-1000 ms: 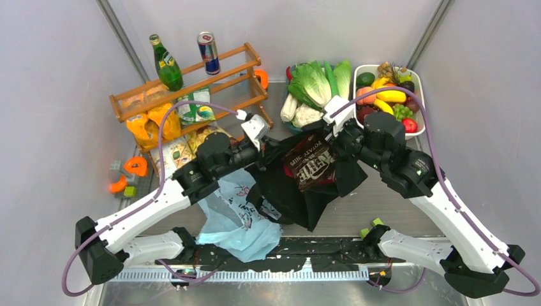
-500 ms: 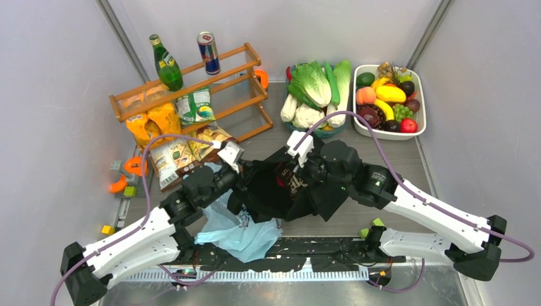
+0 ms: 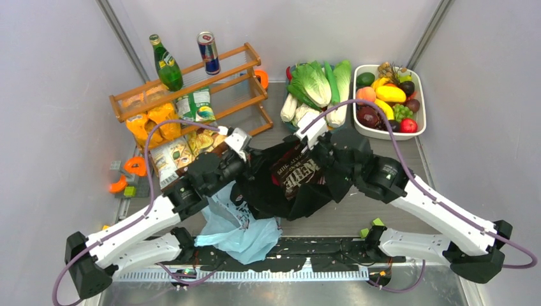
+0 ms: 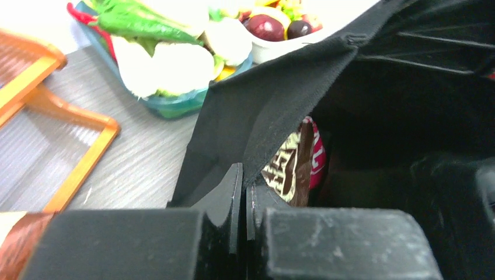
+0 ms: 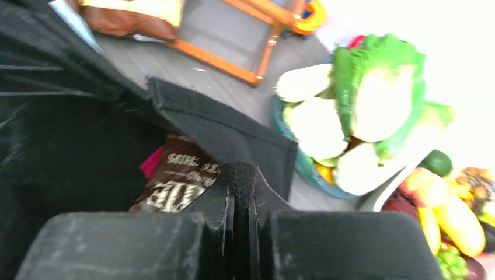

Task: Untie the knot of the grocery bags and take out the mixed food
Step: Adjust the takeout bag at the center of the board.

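One brown packet (image 3: 295, 173) (white "CHIPS" lettering) inside black tote (image 3: 306, 203)

The black fabric tote (image 3: 316, 199) slumps at the tabletop's centre with its mouth spread open. Inside it, a dark brown snack packet (image 3: 298, 173) lies tilted, a pink-red packet (image 4: 317, 158) against it. The crumpled light-blue plastic bag (image 3: 237, 231) lies by the near edge, left of centre, touching the tote. Green-and-white toy vegetables (image 3: 316, 84) are heaped near the far edge.

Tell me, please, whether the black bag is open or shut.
Open: the left end effector and right end effector hold the black bag spread; a brown packet shows inside.
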{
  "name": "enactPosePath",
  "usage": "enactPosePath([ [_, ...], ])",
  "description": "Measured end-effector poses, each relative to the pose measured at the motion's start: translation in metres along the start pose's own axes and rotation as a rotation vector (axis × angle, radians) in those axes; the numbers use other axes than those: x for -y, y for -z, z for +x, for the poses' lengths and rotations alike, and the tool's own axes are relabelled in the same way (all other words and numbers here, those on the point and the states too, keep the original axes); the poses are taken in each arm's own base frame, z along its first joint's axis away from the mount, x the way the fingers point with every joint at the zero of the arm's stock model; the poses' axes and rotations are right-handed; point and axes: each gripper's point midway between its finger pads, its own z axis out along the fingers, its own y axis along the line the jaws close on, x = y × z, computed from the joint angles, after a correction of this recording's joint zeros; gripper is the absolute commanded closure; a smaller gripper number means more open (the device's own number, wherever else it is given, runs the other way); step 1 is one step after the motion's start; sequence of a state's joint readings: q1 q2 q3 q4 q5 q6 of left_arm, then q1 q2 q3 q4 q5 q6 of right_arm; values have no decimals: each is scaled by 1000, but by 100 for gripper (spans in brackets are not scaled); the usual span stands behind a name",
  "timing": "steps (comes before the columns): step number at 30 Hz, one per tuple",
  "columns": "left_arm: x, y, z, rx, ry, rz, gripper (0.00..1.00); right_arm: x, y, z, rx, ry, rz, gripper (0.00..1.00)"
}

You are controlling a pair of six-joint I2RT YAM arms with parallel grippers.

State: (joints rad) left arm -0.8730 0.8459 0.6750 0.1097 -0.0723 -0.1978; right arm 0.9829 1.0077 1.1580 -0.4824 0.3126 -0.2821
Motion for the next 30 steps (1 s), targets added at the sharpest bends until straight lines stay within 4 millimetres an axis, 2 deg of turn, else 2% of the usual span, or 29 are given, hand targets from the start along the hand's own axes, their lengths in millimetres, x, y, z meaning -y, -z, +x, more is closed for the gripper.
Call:
enactPosePath([
  [5, 20, -30, -30, 0, -1, 75, 100, 53, 3, -1, -8, -28, 93, 95],
  [8, 32, -48, -38, -21, -3, 125, 100, 79, 8, 2, -23, -32, 141, 95],
  [14, 60, -81, -58, -8, -5, 219, 100, 122, 37, -10, -50, 33, 252, 95],
  [18, 77, -99, -72, 51, -6, 274, 100, 141, 59, -22, -52, 81, 318, 95],
  [21, 79, -106, -66, 72, -9, 285, 100, 140, 65, -20, -55, 80, 309, 95],
  [24, 76, -105, -44, 58, -14, 289, 100, 125, 59, -4, -74, 56, 257, 95],
  [27, 65, -100, 6, -18, -19, 259, 100, 93, 45, 33, -121, 25, 172, 95],
  [30, 46, -90, 57, -104, -19, 189, 100, 49, 26, 62, -151, -2, 62, 95],
])
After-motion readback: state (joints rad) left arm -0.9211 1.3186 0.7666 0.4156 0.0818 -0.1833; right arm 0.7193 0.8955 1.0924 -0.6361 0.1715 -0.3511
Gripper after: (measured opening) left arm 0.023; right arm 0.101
